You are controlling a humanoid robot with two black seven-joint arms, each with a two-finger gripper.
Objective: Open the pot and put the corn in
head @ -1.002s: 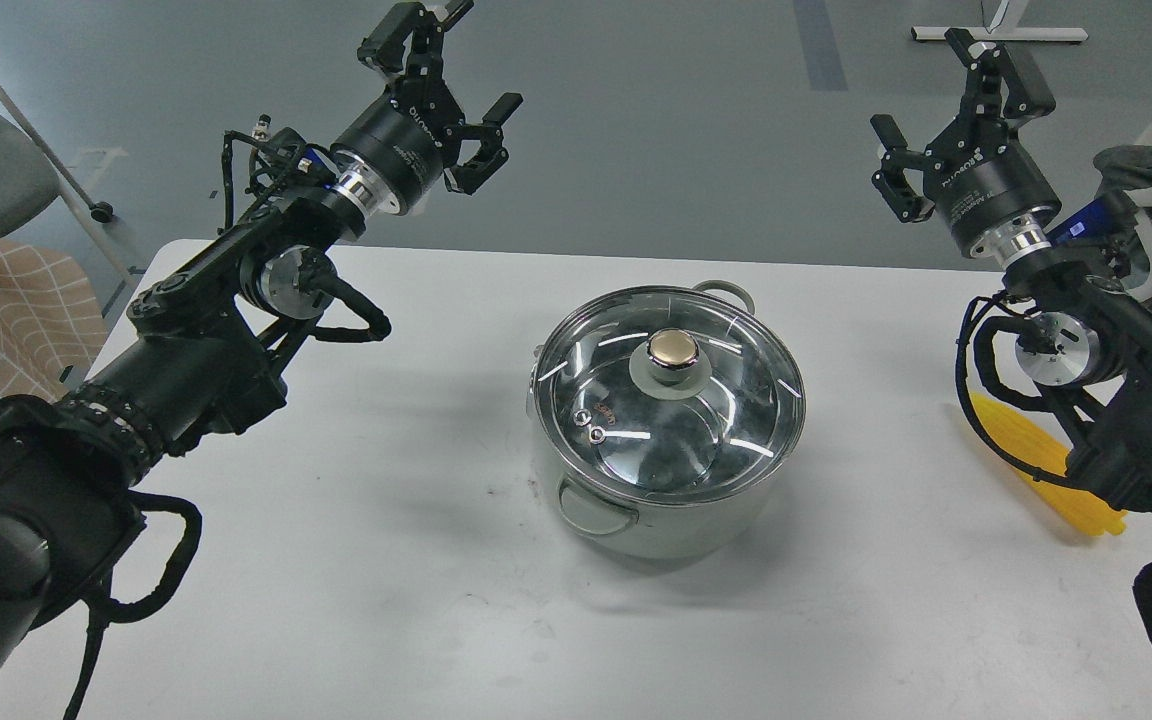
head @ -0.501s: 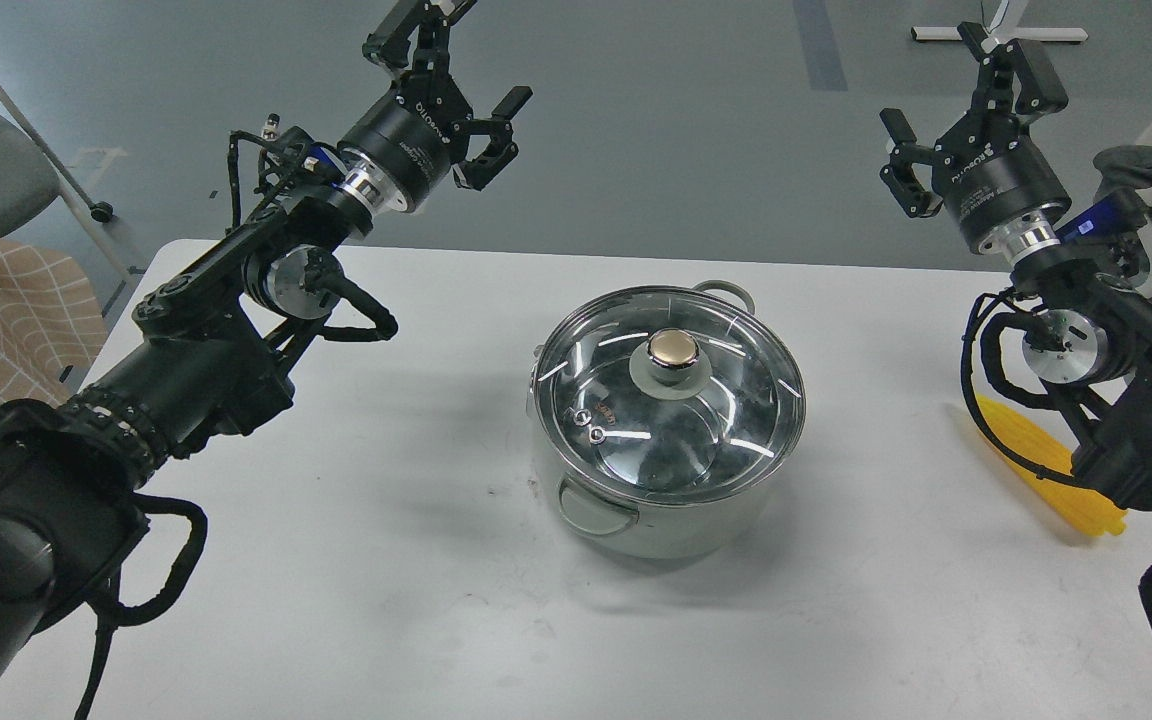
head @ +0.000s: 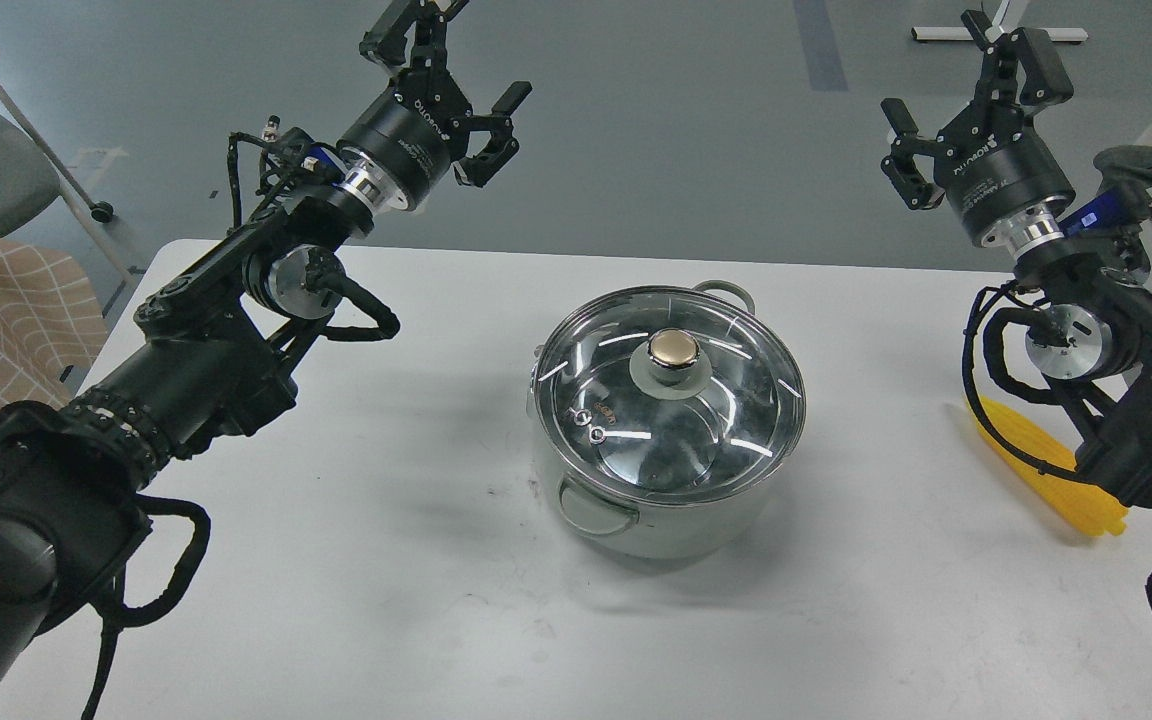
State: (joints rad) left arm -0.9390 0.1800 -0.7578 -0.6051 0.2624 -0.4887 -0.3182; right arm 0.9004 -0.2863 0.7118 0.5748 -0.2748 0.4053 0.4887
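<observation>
Centre-table, the lidded pot (head: 669, 425) is sitting between your wide-open, empty left gripper (head: 461, 70) and right gripper (head: 966, 95), while the corn (head: 1056, 475) is lying far right, awaiting the lid's removal.

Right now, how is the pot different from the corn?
The pot is round, shiny and silvery; the corn is long, thin and yellow. The pot sits mid-table in full view, closed under its glass lid; the corn lies at the right, partly hidden behind the right arm. Both rest on the white table, untouched.
</observation>
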